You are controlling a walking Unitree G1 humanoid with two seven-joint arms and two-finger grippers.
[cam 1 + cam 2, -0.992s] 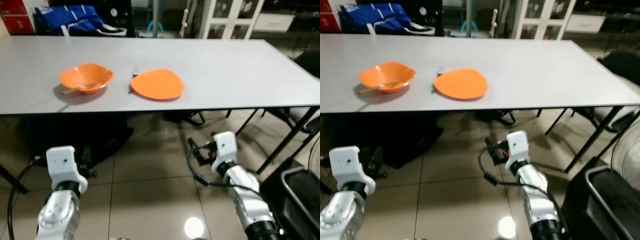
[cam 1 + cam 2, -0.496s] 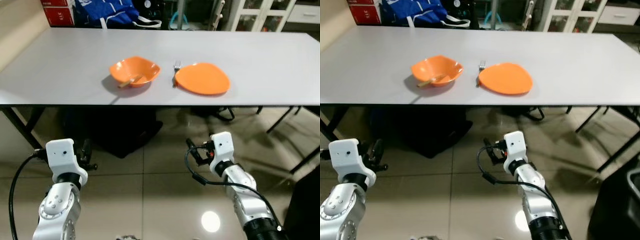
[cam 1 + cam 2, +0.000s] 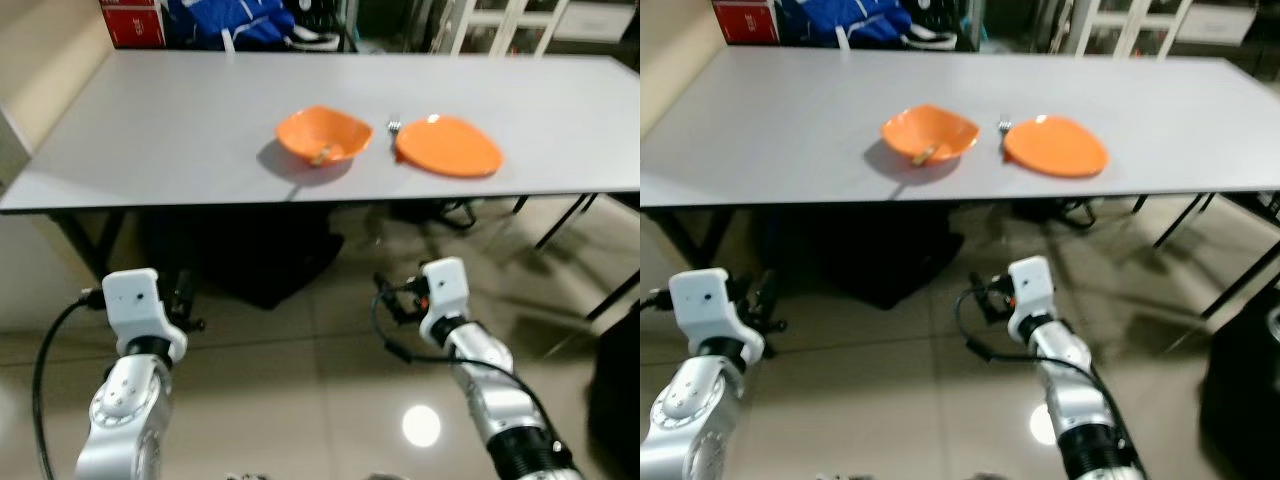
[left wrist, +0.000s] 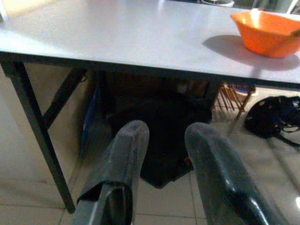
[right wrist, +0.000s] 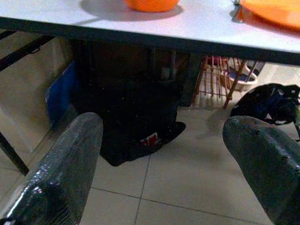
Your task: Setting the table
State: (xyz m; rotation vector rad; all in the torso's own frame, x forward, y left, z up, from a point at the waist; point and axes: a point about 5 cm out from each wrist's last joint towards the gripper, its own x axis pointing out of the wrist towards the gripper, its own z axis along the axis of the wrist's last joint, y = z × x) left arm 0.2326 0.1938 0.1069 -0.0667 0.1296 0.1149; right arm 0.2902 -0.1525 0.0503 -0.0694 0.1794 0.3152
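Observation:
An orange bowl (image 3: pixel 322 135) with a wooden utensil (image 3: pixel 320 155) lying in it sits near the front edge of the grey table (image 3: pixel 170 120). To its right lies an orange plate (image 3: pixel 448 146), with a small fork (image 3: pixel 393 127) just off the plate's left rim. Both arms hang low in front of the table, below its top: the left arm (image 3: pixel 135 310) and the right arm (image 3: pixel 445 295). My left gripper (image 4: pixel 166 133) is open with nothing between its fingers and looks under the table. My right gripper (image 5: pixel 164 126) is wide open and holds nothing.
A black bag (image 3: pixel 250 260) lies on the tiled floor under the table, with a wire basket (image 5: pixel 215 75) and another dark bag (image 5: pixel 267 103) beyond it. Table legs (image 4: pixel 33 126) stand at the left. A blue bag (image 3: pixel 240 18) and a red box (image 3: pixel 132 20) sit behind the table.
The whole view has swung left, so the bowl and plate now sit further right in the picture. Both arms stay low, and nothing on the table has moved.

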